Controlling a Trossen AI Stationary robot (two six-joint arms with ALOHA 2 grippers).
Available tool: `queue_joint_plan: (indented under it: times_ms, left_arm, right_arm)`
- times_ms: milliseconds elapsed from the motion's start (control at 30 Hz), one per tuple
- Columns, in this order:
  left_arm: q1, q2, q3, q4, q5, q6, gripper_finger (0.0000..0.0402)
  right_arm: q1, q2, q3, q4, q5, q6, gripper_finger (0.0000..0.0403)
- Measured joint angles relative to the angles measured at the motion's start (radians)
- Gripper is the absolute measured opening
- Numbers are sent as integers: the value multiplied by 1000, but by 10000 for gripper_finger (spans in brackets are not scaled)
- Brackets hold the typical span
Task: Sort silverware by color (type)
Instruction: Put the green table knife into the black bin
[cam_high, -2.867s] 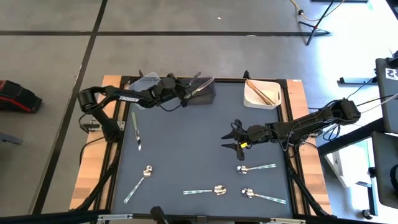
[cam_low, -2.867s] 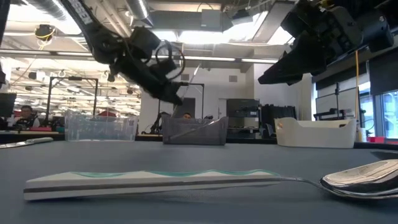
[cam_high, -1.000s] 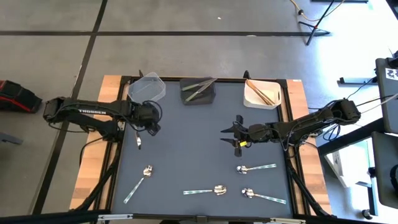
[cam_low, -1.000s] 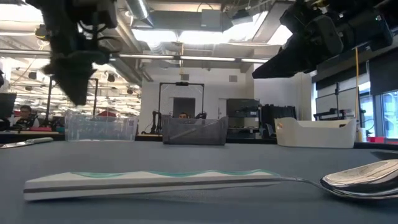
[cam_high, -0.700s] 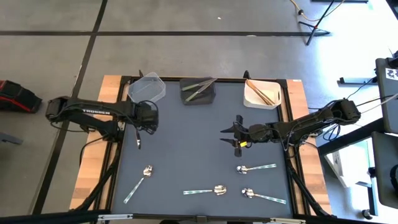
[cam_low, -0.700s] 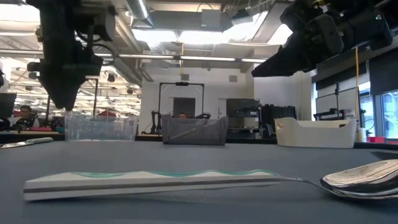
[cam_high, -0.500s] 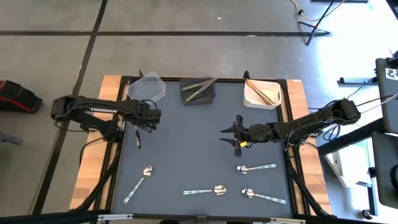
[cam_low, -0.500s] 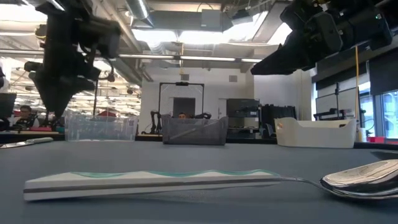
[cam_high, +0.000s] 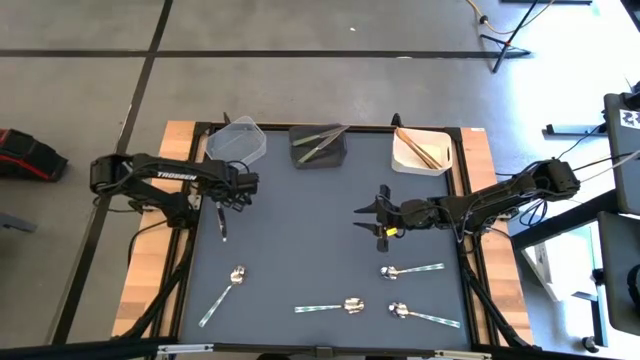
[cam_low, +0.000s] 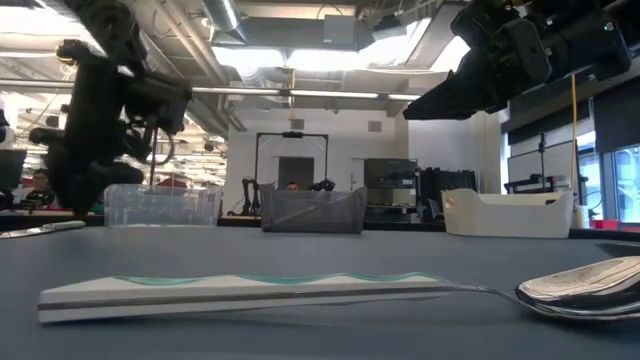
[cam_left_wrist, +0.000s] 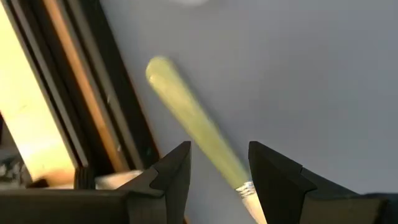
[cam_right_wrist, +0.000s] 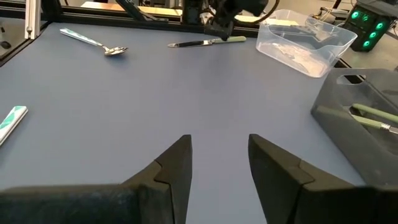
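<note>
Hanging right over a green-handled knife (cam_high: 220, 220) near the left edge of the tabletop (cam_high: 300, 230), the left gripper (cam_high: 224, 207) has its fingers apart around the handle. The right gripper (cam_high: 377, 219) waits over the wide bare middle, fingers apart, holding nothing. Four spoons (cam_high: 352, 305) lie along the near edge, well apart.

clear bin (cam_high: 236, 139), dark bin (cam_high: 319, 147), white bin (cam_high: 421, 152)
</note>
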Motion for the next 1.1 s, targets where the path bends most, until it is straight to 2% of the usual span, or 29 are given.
queue_joint_plan:
  times_ms: [300,633,1100]
  left_arm:
    - [99,-4,-89,113,65,74,156]
    - [109,-3,-93,126,129,144,150]
    - [107,0,-58,140,209,210,53]
  right_arm:
    - [0,0,0,13,1,0,144]
    - [0,0,0,15,2,-4,144]
    - [0,0,0,15,3,-4,144]
